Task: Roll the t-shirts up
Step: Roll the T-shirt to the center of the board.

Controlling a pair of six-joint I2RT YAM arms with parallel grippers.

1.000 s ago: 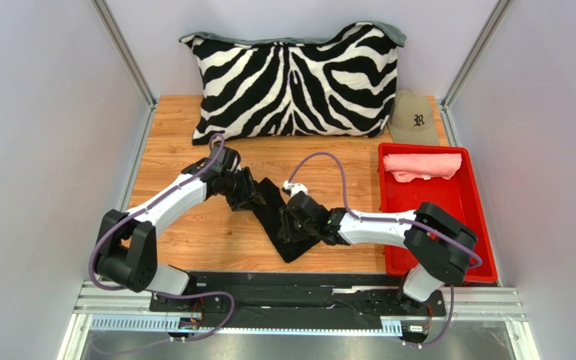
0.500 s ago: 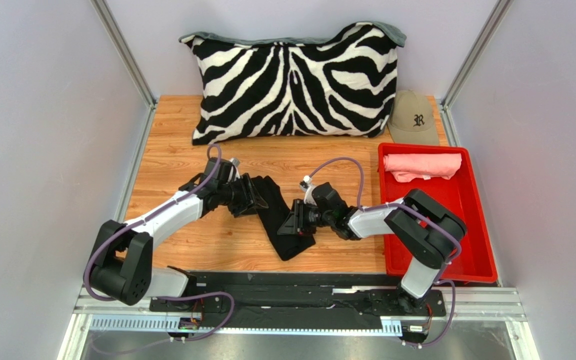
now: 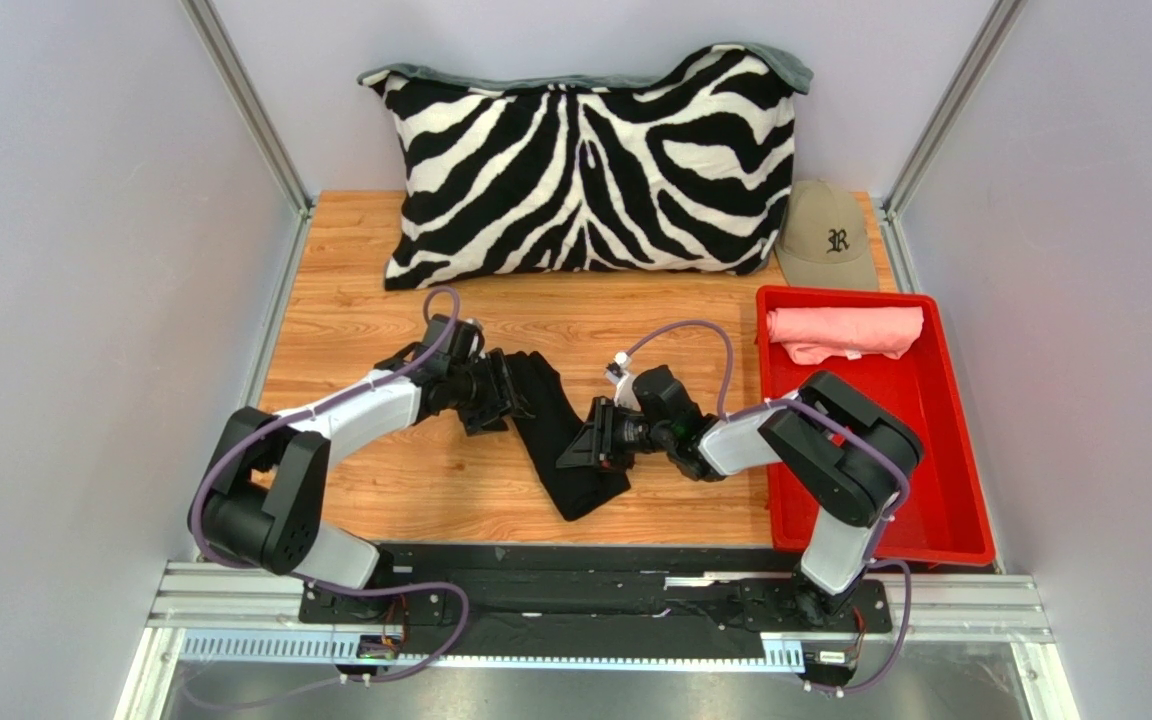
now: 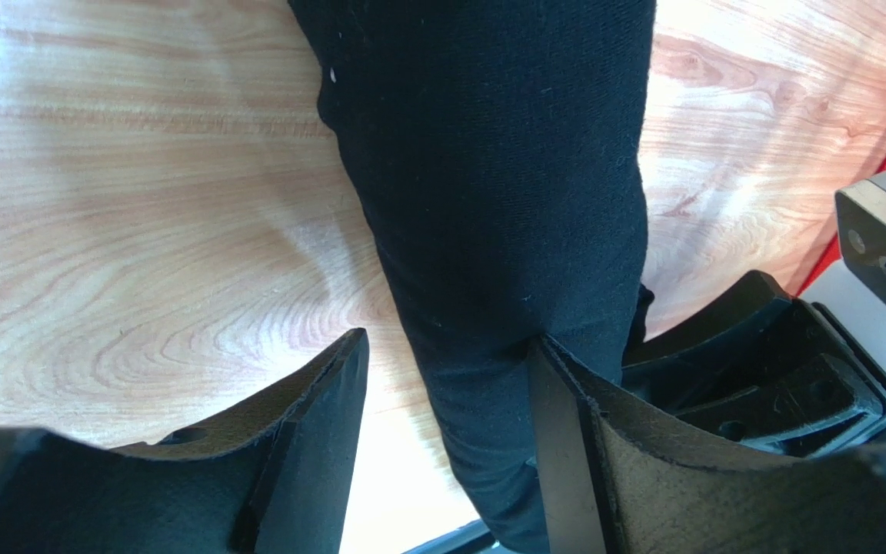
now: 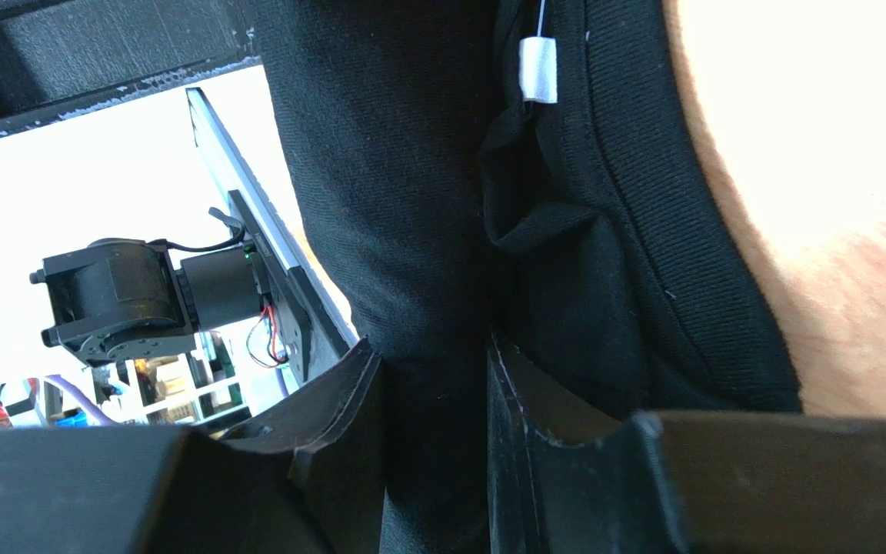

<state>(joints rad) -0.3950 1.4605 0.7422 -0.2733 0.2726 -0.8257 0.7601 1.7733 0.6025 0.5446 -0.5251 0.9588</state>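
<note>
The soft black cloth t-shirt, folded into a long strip, lies slantwise mid-way on the wooden counter; the right claw pinches its near part, seemingly to anchor it, while the left claw stands open astride its far end, probably to start rolling.

A black-and-white zebra-striped cloth pillow stands along the far edge of the light wooden tabletop, against the pale grey back wall; a tan baseball cap with a dark embroidered letter sits just beside its right lower corner; a red rectangular plastic tray lies along the table's right side, its far rim just beside the cap; a ribbed aluminium rail runs across the near edge.
</note>
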